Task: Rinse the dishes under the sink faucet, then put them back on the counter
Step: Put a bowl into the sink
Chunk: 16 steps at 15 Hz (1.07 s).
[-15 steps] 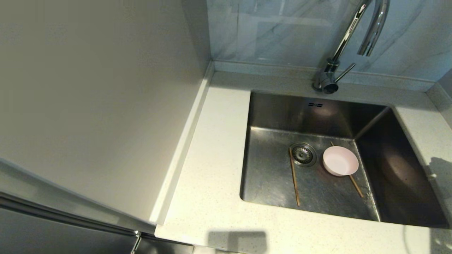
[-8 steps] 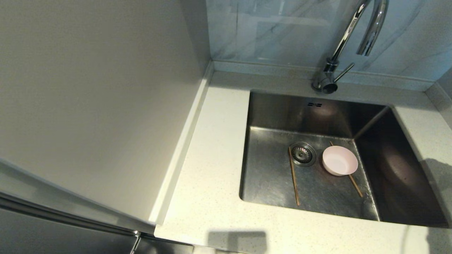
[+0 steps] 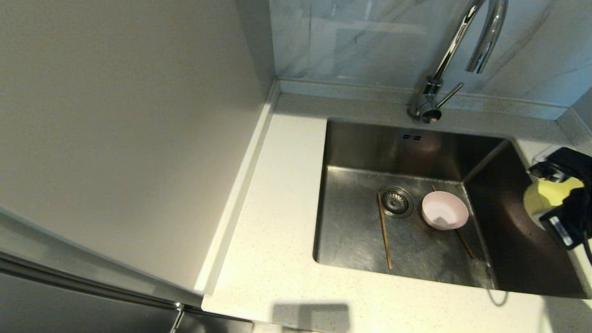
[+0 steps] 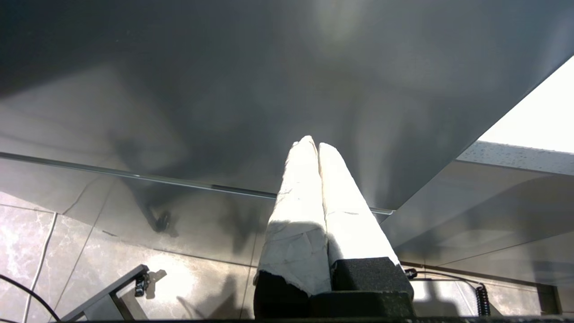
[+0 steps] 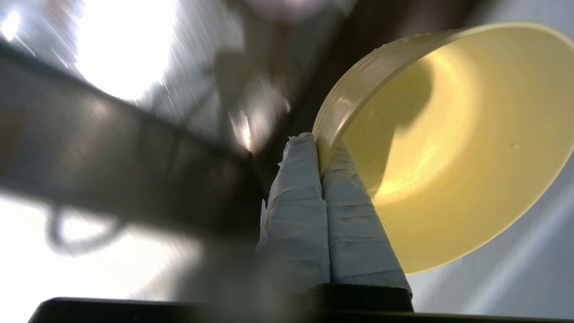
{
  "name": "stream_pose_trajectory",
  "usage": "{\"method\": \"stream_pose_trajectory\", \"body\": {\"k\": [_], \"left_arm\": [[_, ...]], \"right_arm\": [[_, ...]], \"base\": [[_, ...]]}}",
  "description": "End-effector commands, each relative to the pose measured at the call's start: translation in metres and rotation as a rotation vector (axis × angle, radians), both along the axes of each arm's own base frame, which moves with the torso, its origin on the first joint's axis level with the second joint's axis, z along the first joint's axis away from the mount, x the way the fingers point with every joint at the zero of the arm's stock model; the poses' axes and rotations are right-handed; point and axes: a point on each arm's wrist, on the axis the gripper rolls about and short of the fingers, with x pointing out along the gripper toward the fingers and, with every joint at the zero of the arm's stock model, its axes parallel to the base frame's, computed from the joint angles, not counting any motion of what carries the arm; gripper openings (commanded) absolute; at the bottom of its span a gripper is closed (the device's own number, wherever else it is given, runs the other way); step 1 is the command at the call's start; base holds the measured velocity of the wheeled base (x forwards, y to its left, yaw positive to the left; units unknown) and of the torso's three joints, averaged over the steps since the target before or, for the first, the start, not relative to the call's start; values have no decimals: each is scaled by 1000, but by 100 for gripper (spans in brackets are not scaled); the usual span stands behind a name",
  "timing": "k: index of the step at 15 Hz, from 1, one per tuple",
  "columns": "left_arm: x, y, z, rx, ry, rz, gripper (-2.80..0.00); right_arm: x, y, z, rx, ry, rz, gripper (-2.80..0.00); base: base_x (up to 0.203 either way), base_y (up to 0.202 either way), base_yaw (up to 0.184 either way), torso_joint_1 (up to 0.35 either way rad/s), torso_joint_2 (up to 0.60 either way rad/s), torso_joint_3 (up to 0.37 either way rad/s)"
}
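A pale pink bowl [image 3: 445, 210] sits on the floor of the steel sink [image 3: 365, 240], right of the drain strainer [image 3: 396, 201]. One chopstick [image 3: 385, 232] lies left of the drain; the other chopstick [image 3: 465, 243] pokes out from under the pink bowl. My right gripper [image 5: 321, 142] is shut on the rim of the yellow-green bowl [image 5: 453, 143], which it holds tilted above the sink's right edge, at the right border of the head view [image 3: 548, 193]. The chrome faucet [image 3: 455, 51] arches over the back of the sink. My left gripper [image 4: 313, 143] is shut and empty, parked low beside the cabinet.
Speckled counter [image 3: 282, 208] surrounds the sink on the left, front and right. A plain side panel [image 3: 115, 138] rises on the left. A marbled wall [image 3: 370, 37] stands behind the faucet, whose thin lever [image 3: 449, 95] points right.
My right gripper with the yellow-green bowl has come into the head view from the right, over the sink's right edge. The dishes in the sink have not moved.
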Motion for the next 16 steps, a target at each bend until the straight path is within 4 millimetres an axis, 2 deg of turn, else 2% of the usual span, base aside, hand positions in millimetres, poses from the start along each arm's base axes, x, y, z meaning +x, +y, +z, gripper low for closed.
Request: {"method": "stream_pose_trajectory", "body": {"k": [1,5,8,11,16], "left_arm": [[0,0,0,-1,-4,1,-280],[0,0,0,-1,-4,1,-280],[0,0,0,-1,-4,1,-280],[0,0,0,-1,-4,1,-280],[0,0,0,-1,-4,1,-280]], "right_arm": [[26,31,-6,-21,-172,143,-280],[57,58,-44,-123,-213,305,-280],[79,67,-66,-128,-223,328,-280],[100,72,-96,-127,-202,333,-280],[95,73,-142,-114,-120,427,-280]], "base": [[0,0,0,0,0,0],[0,0,0,0,0,0],[0,0,0,0,0,0],[0,0,0,0,0,0],[0,0,0,0,0,0]]}}
